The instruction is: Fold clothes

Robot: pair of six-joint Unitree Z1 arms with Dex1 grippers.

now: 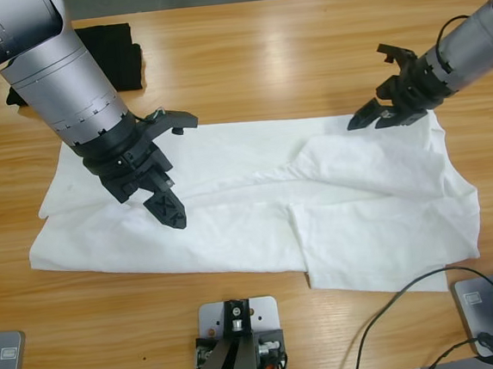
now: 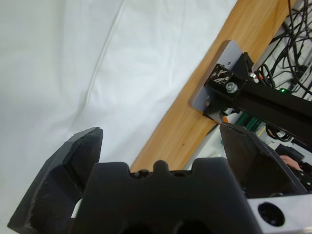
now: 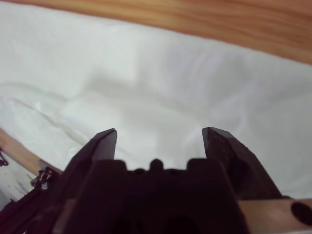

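Both grippers gape wide, holding nothing. Left gripper [image 1: 164,205] hovers over the T-shirt [image 1: 257,209]; right gripper [image 1: 377,118] hovers over its far edge.

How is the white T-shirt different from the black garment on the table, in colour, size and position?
The white T-shirt is pale and large; the black garment is dark and much smaller. The T-shirt lies spread across the table's middle, with one part folded over, while the black garment sits by the far edge, partly hidden behind an arm. Both grippers work at the T-shirt, none at the black garment. Both lie flat on the table.
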